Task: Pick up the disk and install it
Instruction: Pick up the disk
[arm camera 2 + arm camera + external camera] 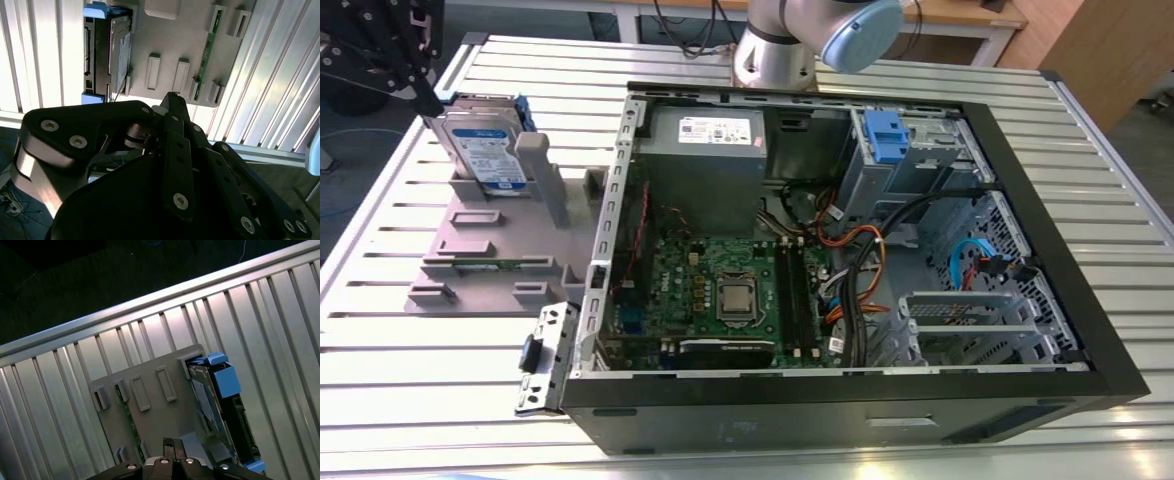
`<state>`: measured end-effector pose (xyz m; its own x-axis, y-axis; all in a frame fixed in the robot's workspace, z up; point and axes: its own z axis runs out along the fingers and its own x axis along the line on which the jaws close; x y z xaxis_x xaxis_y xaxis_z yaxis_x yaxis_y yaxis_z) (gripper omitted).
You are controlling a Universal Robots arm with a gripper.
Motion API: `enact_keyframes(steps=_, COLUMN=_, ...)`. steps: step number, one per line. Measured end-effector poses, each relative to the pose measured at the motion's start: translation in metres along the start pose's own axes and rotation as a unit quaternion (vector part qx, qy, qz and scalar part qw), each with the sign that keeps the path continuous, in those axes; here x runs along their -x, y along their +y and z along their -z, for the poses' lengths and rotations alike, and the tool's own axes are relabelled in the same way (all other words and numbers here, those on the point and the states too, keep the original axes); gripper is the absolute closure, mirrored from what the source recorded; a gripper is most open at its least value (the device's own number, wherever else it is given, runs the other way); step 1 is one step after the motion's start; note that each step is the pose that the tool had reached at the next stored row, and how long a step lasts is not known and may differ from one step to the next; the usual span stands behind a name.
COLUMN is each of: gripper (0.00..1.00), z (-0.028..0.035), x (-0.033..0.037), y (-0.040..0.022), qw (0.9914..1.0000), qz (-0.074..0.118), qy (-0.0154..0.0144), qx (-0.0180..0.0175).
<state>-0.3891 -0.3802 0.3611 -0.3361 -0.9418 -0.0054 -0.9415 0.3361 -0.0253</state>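
Nothing was done yet: the disk (222,410) stood ungrasped in its grey stand (165,415), just beside the gripper (172,442), whose fingers were pressed together and empty.

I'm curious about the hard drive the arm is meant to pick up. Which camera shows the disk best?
The exterior view: the disk stands upright in the grey stand, its labelled face turned towards the camera. Both wrist views see the disk nearly edge-on, so the label is strongly foreshortened.
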Motion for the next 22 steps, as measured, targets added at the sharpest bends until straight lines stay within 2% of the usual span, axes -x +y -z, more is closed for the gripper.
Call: enact_keyframes(steps=22, gripper=0.89, z=0.0000, x=0.0000, y=0.0000, qw=0.99998, qz=0.006, qy=-0.0001, qx=0.0000)
